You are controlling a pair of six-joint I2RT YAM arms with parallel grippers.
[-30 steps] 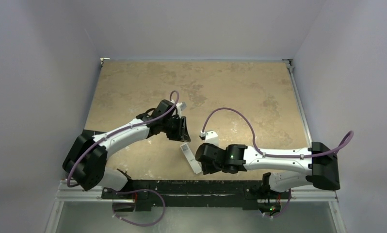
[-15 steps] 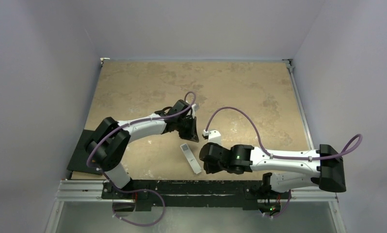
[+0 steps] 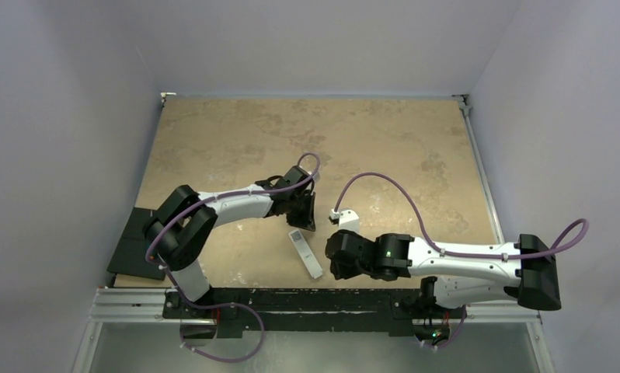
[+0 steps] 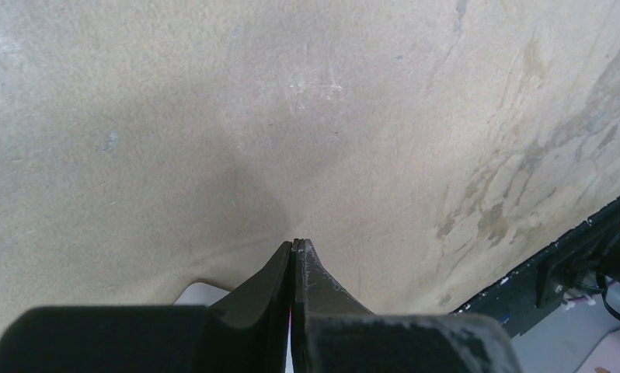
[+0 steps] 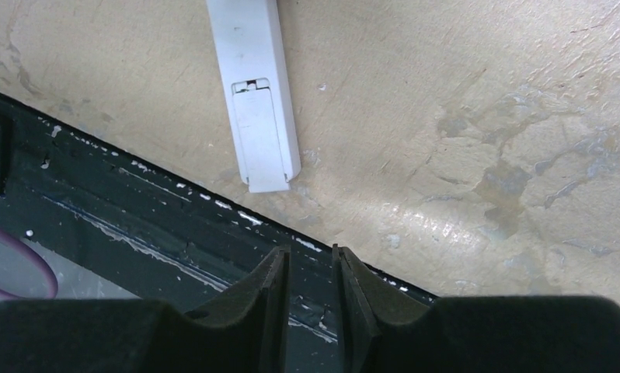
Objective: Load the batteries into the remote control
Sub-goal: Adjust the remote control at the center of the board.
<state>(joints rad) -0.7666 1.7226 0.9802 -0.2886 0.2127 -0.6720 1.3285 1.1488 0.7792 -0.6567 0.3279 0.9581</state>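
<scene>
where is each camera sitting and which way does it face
top external: high behind the robot, looking down on the table; left arm, right arm and remote show.
left wrist: on the left arm, looking down at bare table past its shut left gripper.
right wrist: on the right arm, looking down at the table's near edge past its open right gripper.
shared: top and right wrist both show the remote.
</scene>
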